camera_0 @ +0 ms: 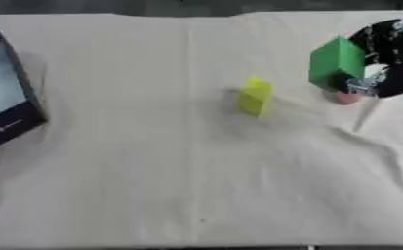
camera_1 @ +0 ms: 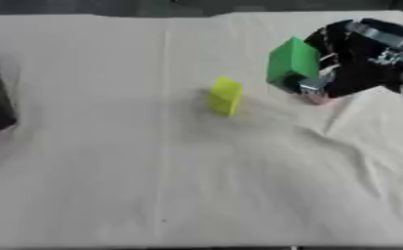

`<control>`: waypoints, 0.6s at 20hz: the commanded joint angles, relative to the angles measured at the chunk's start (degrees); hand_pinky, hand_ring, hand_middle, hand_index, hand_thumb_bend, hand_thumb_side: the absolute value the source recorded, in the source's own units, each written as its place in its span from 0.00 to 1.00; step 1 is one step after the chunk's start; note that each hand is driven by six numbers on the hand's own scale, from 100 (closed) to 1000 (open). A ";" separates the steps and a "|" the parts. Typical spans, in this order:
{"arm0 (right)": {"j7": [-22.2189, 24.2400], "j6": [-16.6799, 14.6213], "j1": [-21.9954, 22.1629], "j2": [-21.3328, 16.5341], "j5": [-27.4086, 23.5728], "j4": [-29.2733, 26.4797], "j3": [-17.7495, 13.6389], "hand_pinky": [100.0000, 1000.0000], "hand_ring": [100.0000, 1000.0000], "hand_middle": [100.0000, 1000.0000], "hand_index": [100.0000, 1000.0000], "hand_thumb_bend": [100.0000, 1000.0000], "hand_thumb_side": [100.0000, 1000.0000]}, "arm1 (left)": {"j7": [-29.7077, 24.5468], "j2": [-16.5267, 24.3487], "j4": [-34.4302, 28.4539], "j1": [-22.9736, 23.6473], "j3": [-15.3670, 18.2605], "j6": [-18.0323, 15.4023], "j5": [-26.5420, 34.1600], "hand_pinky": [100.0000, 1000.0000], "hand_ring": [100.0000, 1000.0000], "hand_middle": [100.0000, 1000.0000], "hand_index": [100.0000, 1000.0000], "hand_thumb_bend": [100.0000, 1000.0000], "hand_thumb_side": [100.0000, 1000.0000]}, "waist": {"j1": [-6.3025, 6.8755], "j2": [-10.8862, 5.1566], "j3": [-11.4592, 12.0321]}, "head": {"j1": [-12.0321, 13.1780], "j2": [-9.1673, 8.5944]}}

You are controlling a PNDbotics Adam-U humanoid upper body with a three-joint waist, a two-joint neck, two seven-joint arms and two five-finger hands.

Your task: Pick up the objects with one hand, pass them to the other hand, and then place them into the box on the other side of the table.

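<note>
Green block (camera_1: 292,62) at far right part of table, gripped by right hand (camera_1: 358,58); fingers curled round its right side, block tilted, 1 corner up. Lifted clear of cloth. Small pinkish thing (camera_1: 317,97) just below hand, at block's lower right edge; shape not clear. Right hand black w/ silver parts, coming in from table's right edge near far right corner.

Yellow block (camera_0: 255,95) near table's middle, a bit toward far edge, left of green block and apart from it. Standing on cloth, slightly tilted, nothing touching it.

Box (camera_0: 6,93) at table's left edge: dark walls, pale inside, seen only in part, well apart from both blocks.

Table (camera_0: 196,185) covered w/ pale cream cloth, wrinkles fanning out on right side below hand, 1 long crease running from far edge to near edge, left of yellow block.

Left hand not visible in either view.
</note>
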 commanded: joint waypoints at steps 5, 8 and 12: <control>-7.07 -1.38 -2.93 2.11 -0.47 0.32 1.61 0.77 0.70 0.39 0.42 0.31 0.00 | -2.32 4.04 -2.94 -6.09 -2.14 0.65 -2.84 0.71 0.76 0.84 0.79 0.80 0.36 | 1.15 -2.72 0.85 | -0.79 0.75; -9.78 -1.43 -4.31 3.06 -1.43 1.79 2.60 0.77 0.70 0.38 0.42 0.30 0.00 | -3.11 4.75 -3.57 -8.66 -3.50 0.92 -3.62 0.71 0.76 0.84 0.79 0.80 0.35 | 1.39 -2.84 1.33 | -1.25 0.80; -12.46 -2.40 -6.07 3.93 -1.55 3.44 4.02 0.77 0.70 0.38 0.42 0.31 0.00 | -5.51 5.51 -3.87 -11.77 -5.80 2.14 -4.75 0.72 0.76 0.84 0.79 0.82 0.35 | 1.77 -2.98 2.06 | -1.97 0.69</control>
